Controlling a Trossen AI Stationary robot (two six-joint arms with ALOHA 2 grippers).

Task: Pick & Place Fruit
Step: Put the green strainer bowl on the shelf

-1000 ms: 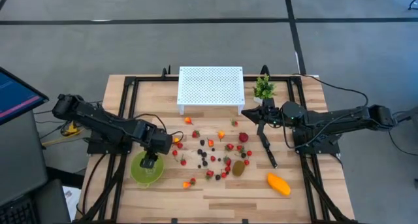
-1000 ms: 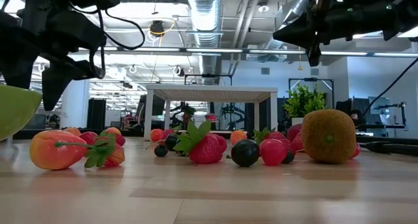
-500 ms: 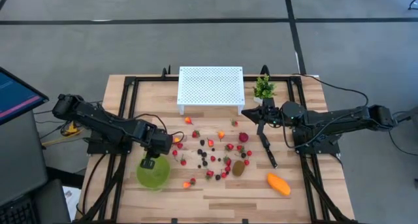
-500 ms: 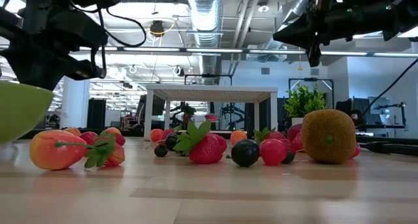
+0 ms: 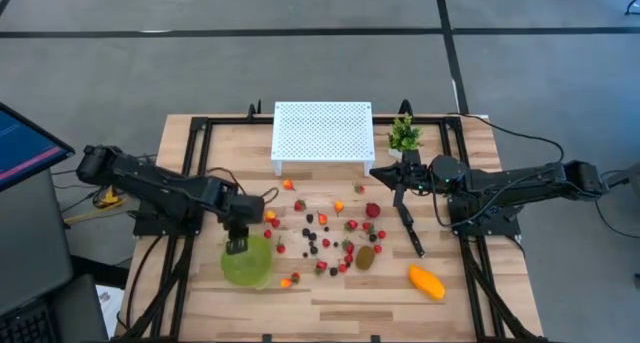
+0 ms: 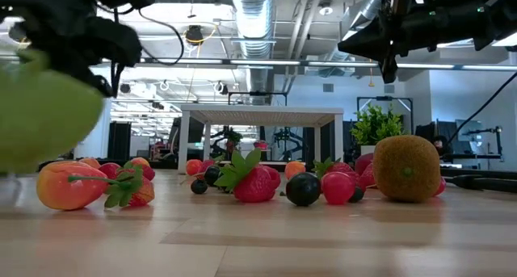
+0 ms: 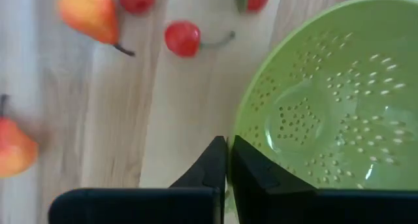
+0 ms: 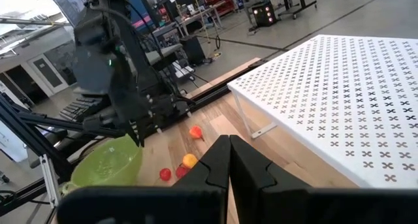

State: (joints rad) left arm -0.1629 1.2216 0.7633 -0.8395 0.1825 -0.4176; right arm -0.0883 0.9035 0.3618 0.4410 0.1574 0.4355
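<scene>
Wood-slat bench [image 5: 330,303] on a grey floor, workshop room visible behind in the low view. Small berries [image 5: 325,233] are scattered over the bench middle, in front of the white perforated stand [image 5: 322,131] at the rear edge. Kiwi [image 5: 366,257] lies on the right fringe of the scatter; mango [image 5: 427,282] is apart from it, toward the front-right corner. Left gripper [image 5: 237,245] has its jaws pinched on the rim of a green colander [image 5: 247,264], left of the berries near the front edge; the left wrist view shows both fingers pressed together at the rim [image 7: 243,143]. Colander looks lifted off the bench in the low view [image 6: 40,119]. Right gripper [image 5: 375,172] hovers right of the stand, jaws pressed together, holding nothing. Black knife [image 5: 408,228] lies on the bench just right of the berries. Small potted plant [image 5: 404,135] sits near the rear-right corner.
</scene>
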